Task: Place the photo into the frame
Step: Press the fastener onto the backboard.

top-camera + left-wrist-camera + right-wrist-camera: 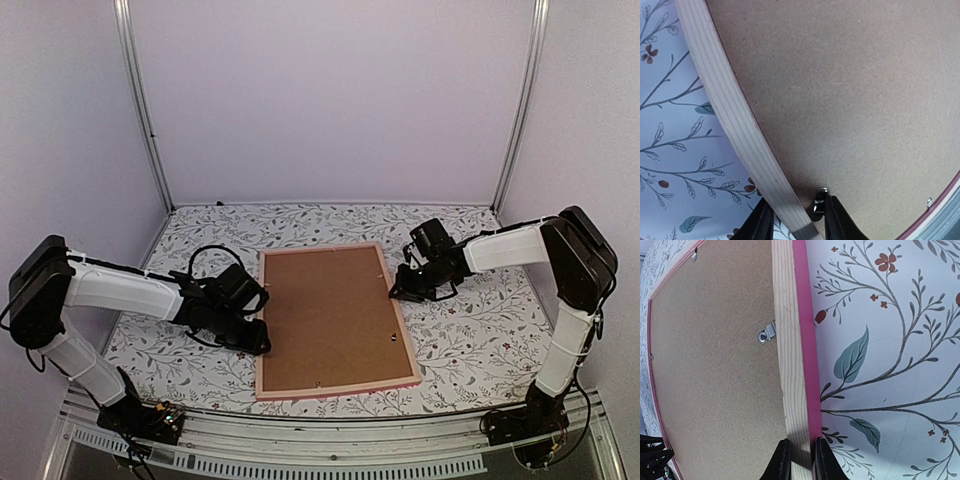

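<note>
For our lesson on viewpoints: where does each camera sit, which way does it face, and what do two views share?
Top external: above and behind the bases, facing down; shows left arm, right arm, the frame.
Left wrist: faces down the frame's left rail; left gripper straddles it.
Right wrist: faces down the right rail; right gripper clamps it.
Shared: the backing board.

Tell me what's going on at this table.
Both arms are at the frame, which lies back-up on the table with the backing board in it. The right gripper pinches the frame's right rail. The left gripper straddles the left rail beside a metal clip; whether it grips is unclear. The photo is not in sight.
</note>
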